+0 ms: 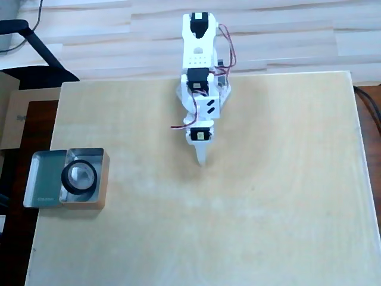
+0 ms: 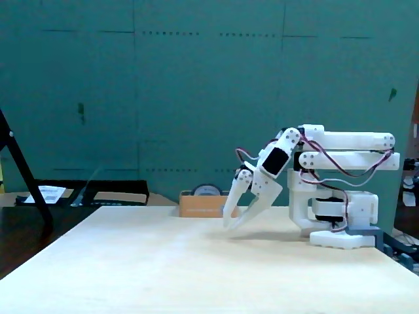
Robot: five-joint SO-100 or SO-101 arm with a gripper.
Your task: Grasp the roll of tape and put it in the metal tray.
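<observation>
The metal tray (image 1: pixel 44 179) sits at the left edge of the pale wooden board in the overhead view, its right wall looking tan. The roll of tape (image 1: pixel 80 193), a black ring with a pale centre, lies inside the tray's right half. In the fixed view the tray (image 2: pixel 196 206) shows as a tan box at the far edge, with the top of the tape (image 2: pixel 207 190) poking above it. My gripper (image 1: pixel 202 159) is shut and empty, pointing down with its tips close over the board's middle, well to the right of the tray. It also shows in the fixed view (image 2: pixel 229 226).
The white arm base (image 1: pixel 199 36) stands at the board's far edge. A black stand leg (image 1: pixel 41 53) and a cardboard box (image 1: pixel 15 113) lie off the board at the upper left. The wooden board (image 1: pixel 250 208) spreads wide to the front and right.
</observation>
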